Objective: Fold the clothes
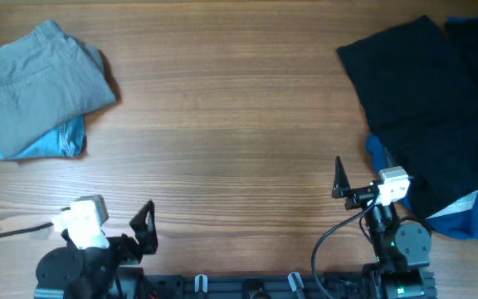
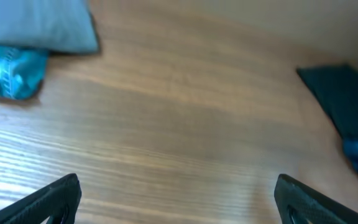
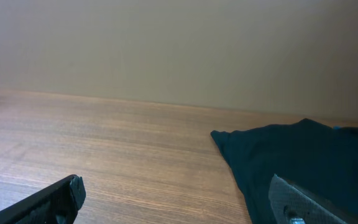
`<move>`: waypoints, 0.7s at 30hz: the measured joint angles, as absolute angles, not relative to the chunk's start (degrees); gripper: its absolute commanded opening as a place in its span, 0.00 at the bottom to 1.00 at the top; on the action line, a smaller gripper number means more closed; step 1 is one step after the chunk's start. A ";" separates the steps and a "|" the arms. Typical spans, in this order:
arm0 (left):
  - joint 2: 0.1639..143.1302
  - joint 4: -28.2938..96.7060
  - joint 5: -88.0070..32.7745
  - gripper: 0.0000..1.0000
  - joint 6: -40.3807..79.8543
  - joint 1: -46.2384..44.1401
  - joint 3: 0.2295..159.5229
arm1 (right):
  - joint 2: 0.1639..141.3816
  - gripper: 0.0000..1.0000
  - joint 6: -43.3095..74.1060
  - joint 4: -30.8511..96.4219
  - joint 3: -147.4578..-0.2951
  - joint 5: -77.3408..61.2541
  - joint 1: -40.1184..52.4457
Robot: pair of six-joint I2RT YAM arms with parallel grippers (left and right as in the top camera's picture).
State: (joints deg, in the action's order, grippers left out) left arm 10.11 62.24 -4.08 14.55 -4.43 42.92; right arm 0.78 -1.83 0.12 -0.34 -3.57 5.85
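The grey shorts (image 1: 41,85) lie folded at the table's far left, on top of a light-blue denim garment (image 1: 46,141). In the left wrist view the shorts (image 2: 39,25) show at the top left with the denim (image 2: 11,71) under them. My left gripper (image 1: 143,226) is open and empty near the front edge, well away from the shorts; its fingers frame bare wood (image 2: 178,196). My right gripper (image 1: 340,178) is open and empty at the front right, beside the black garment; in the right wrist view it (image 3: 176,196) holds nothing.
A big black garment (image 1: 426,108) is spread at the right, also in the right wrist view (image 3: 297,162). Blue cloth (image 1: 471,218) lies at its lower right edge. A wooden tabletop (image 1: 231,124) lies between the piles.
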 measured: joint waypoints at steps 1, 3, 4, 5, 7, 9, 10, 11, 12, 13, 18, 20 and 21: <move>9.15 60.75 -3.92 1.00 14.55 -3.16 41.41 | 0.78 1.00 -1.83 0.10 -0.34 -3.60 5.85; 5.63 55.92 -3.86 1.00 14.57 -1.50 36.21 | 0.78 1.00 -1.83 0.05 -0.34 -3.57 5.85; 3.01 52.25 -3.86 1.00 14.57 -1.28 32.38 | 0.78 1.00 -1.83 0.03 -0.34 -3.60 5.85; 1.50 49.98 -3.86 1.00 14.59 -1.19 29.28 | 0.78 1.00 -1.83 0.01 -0.34 -3.57 5.85; 0.82 40.21 -3.86 1.00 14.72 -1.10 22.79 | 0.78 1.00 -1.83 0.01 -0.34 -3.60 5.85; 0.71 30.06 -3.86 1.00 14.79 -1.10 16.71 | 0.73 1.00 -1.85 0.05 -0.34 -3.60 5.85; 0.78 26.02 -3.84 1.00 14.81 -1.10 14.63 | 0.73 1.00 -1.83 0.01 -0.34 -3.60 5.85; 0.75 18.22 -3.68 1.00 14.96 -1.10 10.79 | 0.73 1.00 -1.83 -0.01 -0.34 -3.60 5.85; 0.80 12.27 -3.22 1.00 14.98 -1.10 7.25 | 0.73 1.00 -1.83 -0.01 -0.36 -3.60 5.85; 0.84 8.01 -2.81 1.00 14.98 -1.10 5.41 | 0.73 1.00 -1.83 0.01 -0.34 -3.60 5.85; 0.71 4.36 -1.04 1.00 13.67 -1.10 0.69 | 0.73 1.00 -1.85 0.01 -0.34 -3.60 5.85; 0.73 4.27 -0.91 1.00 12.82 -1.10 0.69 | 0.73 1.00 -1.83 0.01 -0.34 -3.60 5.85; 0.73 4.27 -0.91 1.00 12.62 -1.10 0.69 | 0.73 0.99 -1.85 0.01 -0.36 -3.60 5.85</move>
State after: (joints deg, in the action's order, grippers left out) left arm 0.73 4.27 -0.91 12.62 -1.10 0.69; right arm 0.73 -1.85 0.01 -0.36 -3.60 5.85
